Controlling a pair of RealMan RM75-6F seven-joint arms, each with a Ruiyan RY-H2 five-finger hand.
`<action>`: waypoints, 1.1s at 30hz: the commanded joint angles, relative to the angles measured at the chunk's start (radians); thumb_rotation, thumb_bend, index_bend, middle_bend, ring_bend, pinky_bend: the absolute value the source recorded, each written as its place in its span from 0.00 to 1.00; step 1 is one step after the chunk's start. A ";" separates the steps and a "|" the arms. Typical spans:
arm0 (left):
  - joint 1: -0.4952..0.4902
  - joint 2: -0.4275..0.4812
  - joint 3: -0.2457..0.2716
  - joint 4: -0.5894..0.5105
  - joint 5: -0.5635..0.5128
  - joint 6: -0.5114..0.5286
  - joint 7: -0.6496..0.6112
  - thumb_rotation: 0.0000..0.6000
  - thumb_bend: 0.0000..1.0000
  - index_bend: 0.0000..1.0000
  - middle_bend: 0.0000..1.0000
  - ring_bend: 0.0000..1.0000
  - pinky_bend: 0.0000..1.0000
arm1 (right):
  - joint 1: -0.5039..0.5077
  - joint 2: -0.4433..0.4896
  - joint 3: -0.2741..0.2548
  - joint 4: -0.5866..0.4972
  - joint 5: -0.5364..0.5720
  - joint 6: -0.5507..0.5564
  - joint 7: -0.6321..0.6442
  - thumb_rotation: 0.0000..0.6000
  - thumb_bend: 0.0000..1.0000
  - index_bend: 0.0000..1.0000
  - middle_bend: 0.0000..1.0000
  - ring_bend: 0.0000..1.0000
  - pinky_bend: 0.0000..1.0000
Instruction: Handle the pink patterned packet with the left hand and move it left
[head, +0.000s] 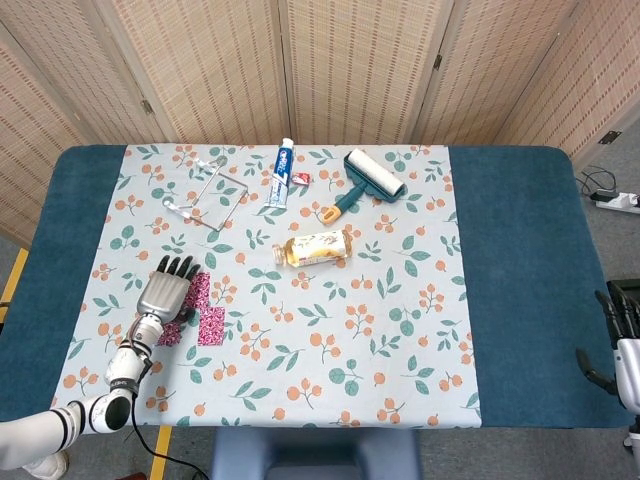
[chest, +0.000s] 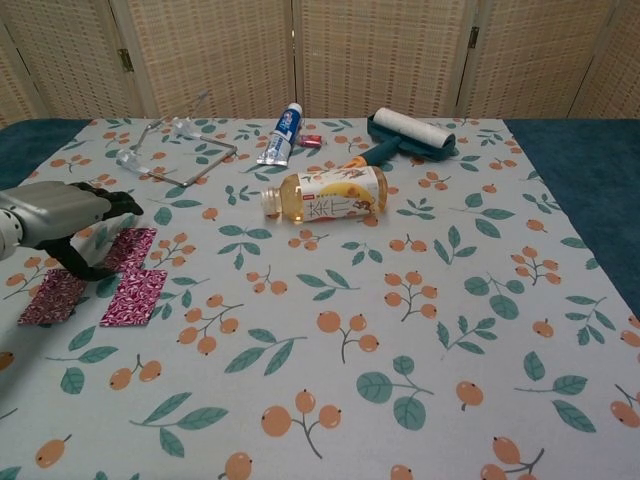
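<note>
Worktop (head: 520, 260) w/ blue cover, floral cloth (head: 400, 330) over mid. On cloth: three pink packets at left hand (head: 163, 297); juice bottle (head: 317, 247), toothpaste (head: 282, 172), lint roller (head: 366, 182), wire stand (head: 205, 190) farther up-right.

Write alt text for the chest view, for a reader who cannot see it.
The robot's left hand hovers at the left edge over three pink patterned packets lying on a floral tablecloth. Farther back lie a drink bottle on its side, a toothpaste tube, a lint roller and a clear stand.
</note>
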 joint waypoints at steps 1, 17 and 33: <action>0.008 0.023 0.000 -0.029 0.011 0.014 -0.023 0.76 0.36 0.00 0.00 0.00 0.00 | 0.001 -0.001 0.001 0.002 -0.006 0.004 0.004 1.00 0.36 0.00 0.00 0.00 0.00; 0.092 0.199 0.097 -0.345 0.221 0.081 -0.156 0.96 0.36 0.11 0.00 0.00 0.00 | 0.009 -0.007 -0.002 0.019 -0.030 0.005 0.021 1.00 0.37 0.00 0.00 0.00 0.00; 0.034 0.115 0.075 -0.327 0.034 0.017 -0.064 0.97 0.36 0.11 0.00 0.00 0.00 | 0.004 -0.008 -0.003 0.041 -0.024 0.005 0.048 1.00 0.37 0.00 0.00 0.00 0.00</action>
